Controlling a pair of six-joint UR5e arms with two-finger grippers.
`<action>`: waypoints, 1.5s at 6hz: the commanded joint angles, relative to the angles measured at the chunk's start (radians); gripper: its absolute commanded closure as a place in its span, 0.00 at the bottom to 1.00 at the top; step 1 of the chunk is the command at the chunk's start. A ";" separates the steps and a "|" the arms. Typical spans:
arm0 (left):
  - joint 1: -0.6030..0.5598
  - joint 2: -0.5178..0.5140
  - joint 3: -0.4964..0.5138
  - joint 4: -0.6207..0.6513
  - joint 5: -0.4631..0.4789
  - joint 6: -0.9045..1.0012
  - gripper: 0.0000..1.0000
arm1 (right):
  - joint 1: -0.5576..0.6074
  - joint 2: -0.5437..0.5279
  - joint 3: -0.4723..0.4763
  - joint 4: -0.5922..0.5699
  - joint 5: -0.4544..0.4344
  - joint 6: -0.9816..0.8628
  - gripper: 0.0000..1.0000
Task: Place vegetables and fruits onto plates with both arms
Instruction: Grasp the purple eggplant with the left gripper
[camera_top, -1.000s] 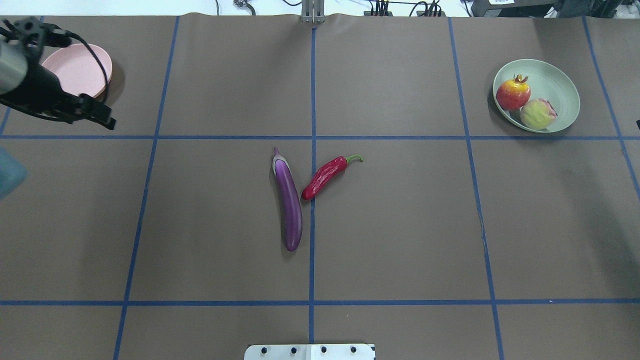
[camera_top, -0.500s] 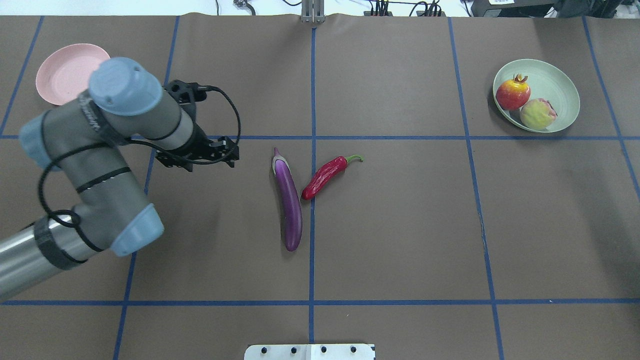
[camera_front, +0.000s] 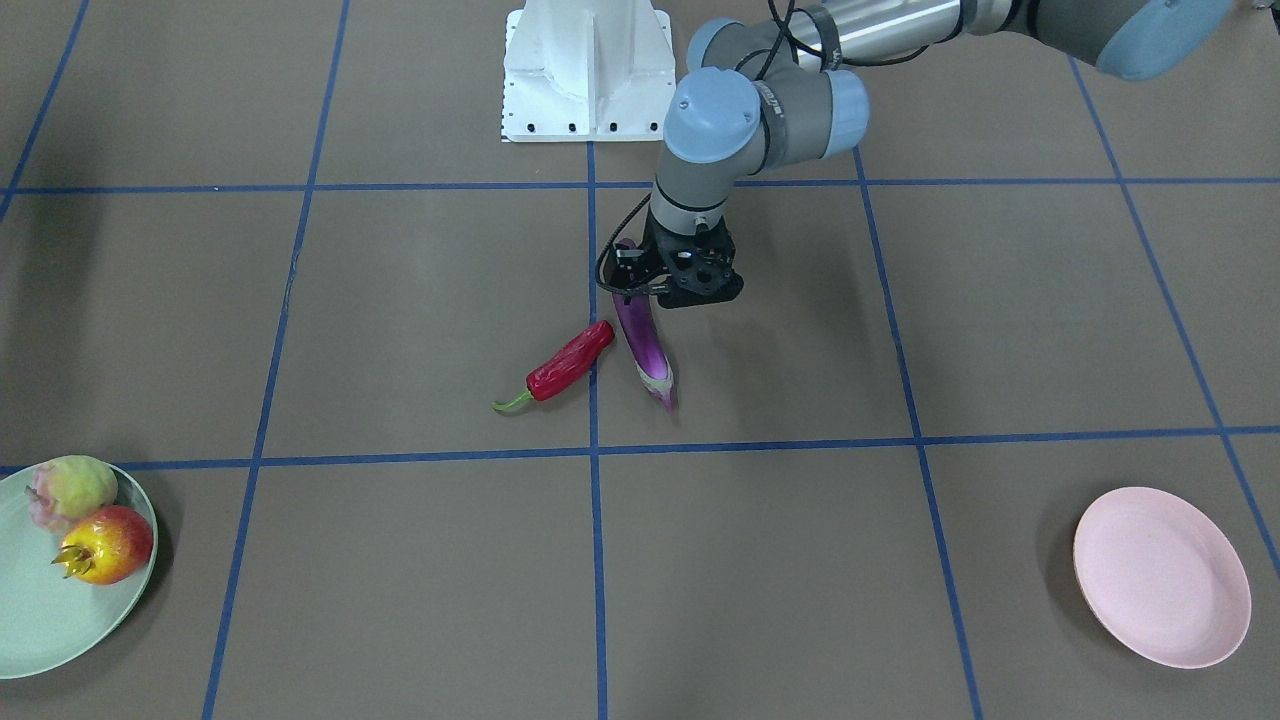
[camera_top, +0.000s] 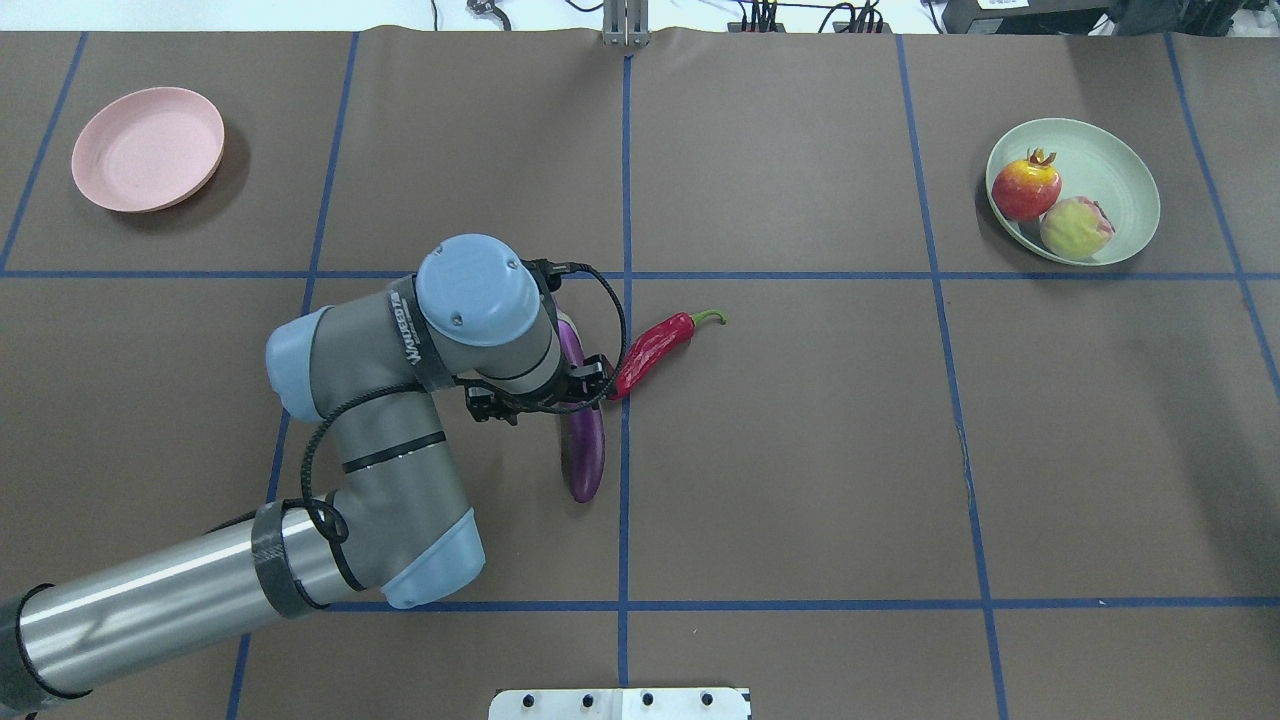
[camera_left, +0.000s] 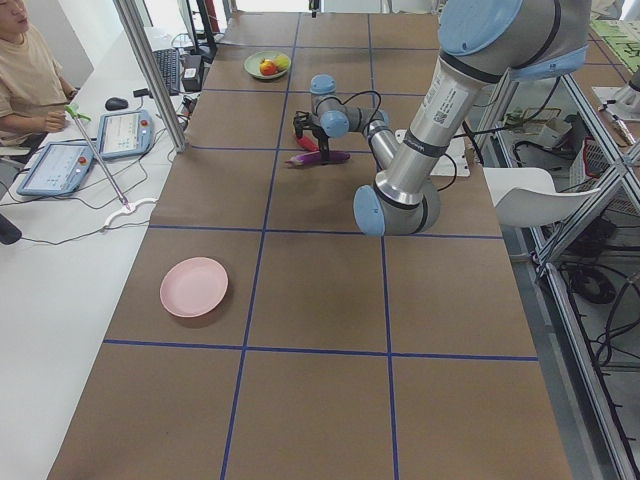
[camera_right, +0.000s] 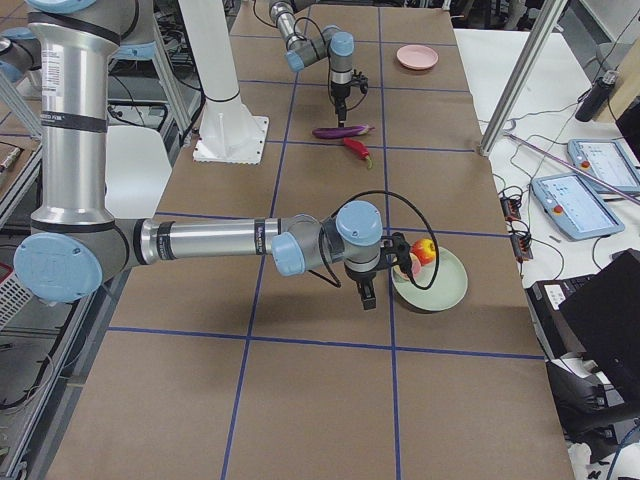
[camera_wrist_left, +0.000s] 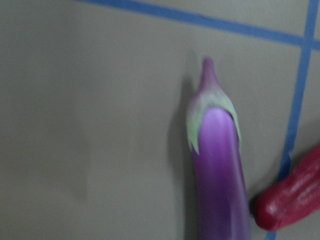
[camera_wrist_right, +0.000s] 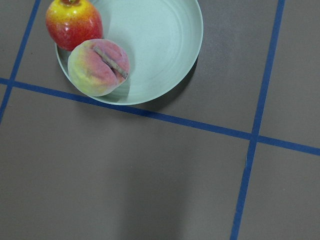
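Note:
The purple eggplant (camera_top: 585, 450) lies at the table's centre with the red chili (camera_top: 650, 350) touching its right side. My left gripper (camera_front: 685, 290) hangs just above the eggplant's (camera_front: 648, 350) middle, looks open and holds nothing. The left wrist view shows the eggplant's stem end (camera_wrist_left: 220, 165) and the chili's tip (camera_wrist_left: 295, 200), with no fingers in view. The pink plate (camera_top: 148, 148) sits at the far left with nothing on it. The mint green plate (camera_top: 1110, 170) at the far right holds the pomegranate (camera_top: 1025, 188) and the peach (camera_top: 1075, 228). My right gripper (camera_right: 366, 297) hovers beside that plate; I cannot tell its state.
The white base block (camera_top: 620, 703) stands at the near edge. Blue tape lines grid the brown table. A metal post (camera_top: 625, 25) stands at the far edge. A person (camera_left: 25, 80) sits at a desk beyond the table.
My left arm has swung from the far left near the pink plate to the centre. It now covers the eggplant's upper half. The vegetables, fruits and plates have not moved.

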 joint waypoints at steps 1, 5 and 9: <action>0.048 -0.060 0.100 0.025 0.054 0.004 0.02 | 0.000 0.000 0.000 0.001 -0.004 0.001 0.00; -0.033 -0.071 0.062 0.063 0.054 0.141 1.00 | -0.001 0.009 0.000 0.001 -0.007 0.001 0.00; -0.414 0.097 0.028 0.051 -0.112 0.799 1.00 | -0.005 0.012 -0.012 0.004 -0.019 0.000 0.00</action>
